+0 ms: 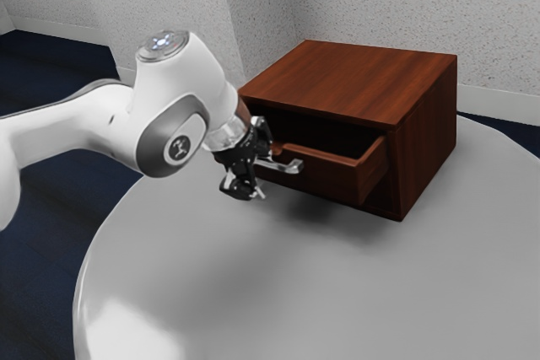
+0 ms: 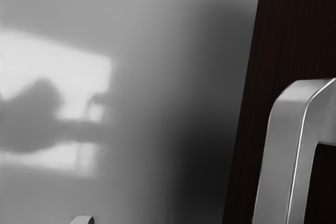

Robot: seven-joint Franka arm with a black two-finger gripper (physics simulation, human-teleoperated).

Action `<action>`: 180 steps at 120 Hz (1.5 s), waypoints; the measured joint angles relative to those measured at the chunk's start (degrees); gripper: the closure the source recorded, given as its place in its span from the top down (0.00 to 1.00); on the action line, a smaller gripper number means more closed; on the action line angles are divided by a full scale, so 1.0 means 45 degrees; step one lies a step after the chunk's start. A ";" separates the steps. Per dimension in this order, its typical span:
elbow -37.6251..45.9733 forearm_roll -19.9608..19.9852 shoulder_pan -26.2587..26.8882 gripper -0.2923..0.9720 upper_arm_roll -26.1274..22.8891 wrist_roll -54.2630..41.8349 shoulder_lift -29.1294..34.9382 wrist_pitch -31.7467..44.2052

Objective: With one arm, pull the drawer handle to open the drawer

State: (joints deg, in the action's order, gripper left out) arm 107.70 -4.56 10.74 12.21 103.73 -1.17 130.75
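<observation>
The brushed metal handle (image 2: 294,150) is looming closest of all in the wrist view, standing up against the dark wood of the drawer front. The claw (image 1: 245,181) is hanging right at that handle's outer end, pointing down toward the tabletop. From where I'm standing the black hardware is blurring into the bar, so I cannot tell whether the claw has closed on it, is merely hooking it, or is resting alongside.

Moving outward, the drawer (image 1: 325,176) is sitting partly out of the cabinet (image 1: 363,73), with a dark gap showing above its front and its side wall exposed at the exterior view's right. The cabinet itself is resting on the round grey table (image 1: 295,292), toward the far side (the near half is lying bare). The white arm (image 1: 101,132) is reaching in from the exterior view's left, over dark blue flooring (image 1: 51,65).

I'd judge the pulling step to be under way, with the drawer roughly partway along its travel. The next move is probably calling for a straight draw back along the drawer's own line, away from the cabinet, keeping the handle firmly captured. Pulling at an angle might let the bar slip free or drag the whole cabinet across the table.
</observation>
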 joint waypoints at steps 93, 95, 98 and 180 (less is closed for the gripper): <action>0.0790 0.0111 0.0282 0.49 0.0232 0.0295 0.1026 -0.1053; 0.0811 0.0115 0.0281 0.49 0.0230 0.0299 0.1054 -0.1074; 0.0832 0.0116 0.0281 0.49 0.0230 0.0306 0.1085 -0.1106; 0.1526 0.0167 0.0154 0.48 0.0129 0.0590 0.2182 -0.2091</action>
State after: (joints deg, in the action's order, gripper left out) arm 114.57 -3.81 11.43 12.79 106.38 8.65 121.35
